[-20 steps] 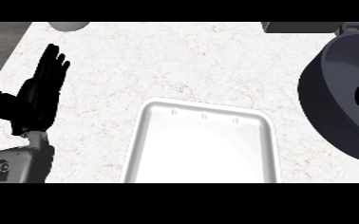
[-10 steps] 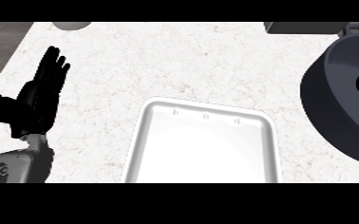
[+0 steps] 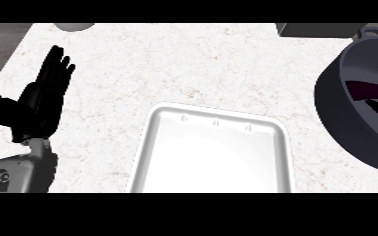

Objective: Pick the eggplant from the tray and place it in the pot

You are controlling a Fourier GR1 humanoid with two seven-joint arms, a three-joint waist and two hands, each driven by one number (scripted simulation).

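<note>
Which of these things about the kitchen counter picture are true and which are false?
1. The white tray has an eggplant lying on it. False: nothing shows on the tray.
2. The left hand is open, fingers up, at the view's left. True.
3. The dark pot sits at the view's right edge. True.
4. The left hand holds the pot. False: it rests far from it, touching nothing.
5. The right hand is over the tray. False: only its fingertips show, in the pot.
</note>
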